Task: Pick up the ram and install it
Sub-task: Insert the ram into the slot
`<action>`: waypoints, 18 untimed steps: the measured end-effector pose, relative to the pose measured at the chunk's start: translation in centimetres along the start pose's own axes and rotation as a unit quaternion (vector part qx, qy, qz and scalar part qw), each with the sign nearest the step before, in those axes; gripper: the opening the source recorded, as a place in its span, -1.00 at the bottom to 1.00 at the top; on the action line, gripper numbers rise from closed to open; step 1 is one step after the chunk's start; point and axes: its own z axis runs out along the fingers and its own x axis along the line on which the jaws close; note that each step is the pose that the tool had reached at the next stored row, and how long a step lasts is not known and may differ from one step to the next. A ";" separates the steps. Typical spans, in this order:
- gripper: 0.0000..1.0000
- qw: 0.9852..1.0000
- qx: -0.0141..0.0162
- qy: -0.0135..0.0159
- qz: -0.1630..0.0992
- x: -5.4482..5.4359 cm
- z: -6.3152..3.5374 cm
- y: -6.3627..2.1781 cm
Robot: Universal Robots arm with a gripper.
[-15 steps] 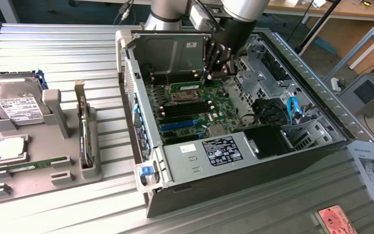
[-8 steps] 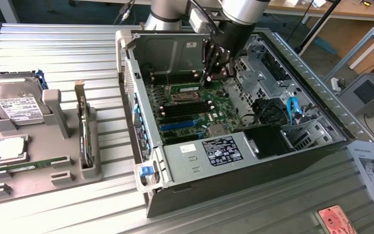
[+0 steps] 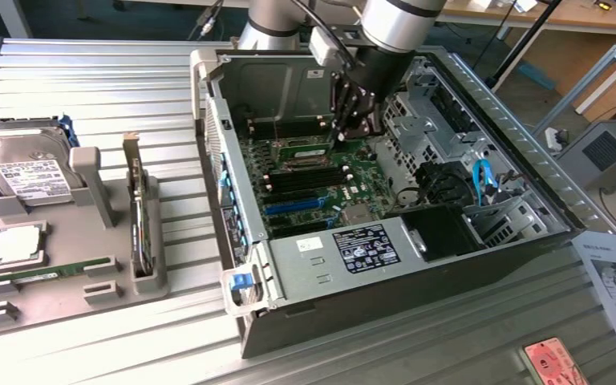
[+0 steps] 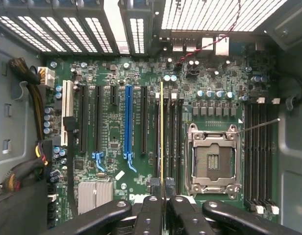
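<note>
The ram (image 4: 161,137) is being gripped by the gripper (image 4: 163,204), whose jaws are being pressed narrowly together on the stick's flat faces. In the wrist view it is being seen edge-on, as a thin yellow line running along the bank of black memory slots (image 4: 171,142) just beside the processor socket (image 4: 213,156). The stick is being carried upright and lengthwise with those slots, probably so that its contact edge is being presented straight down into one of them. Whether it is already touching a slot cannot be told.

In the exterior view the arm (image 3: 394,20) is being reached down into the open computer case (image 3: 319,269), over the motherboard (image 3: 314,180), likely because the case walls are leaving no room for an approach from the side. On the exterior view's left, a grey tray (image 3: 51,301) is being used to hold other parts, a hard drive (image 3: 25,164) among them, well apart from the case.
</note>
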 end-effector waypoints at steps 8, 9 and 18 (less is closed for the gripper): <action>-0.76 1.000 0.000 0.000 0.000 0.0 1.19 -0.08; -0.76 1.000 0.000 0.000 0.000 0.0 1.35 -0.09; -0.76 1.000 -0.001 0.000 0.000 0.0 2.74 -0.19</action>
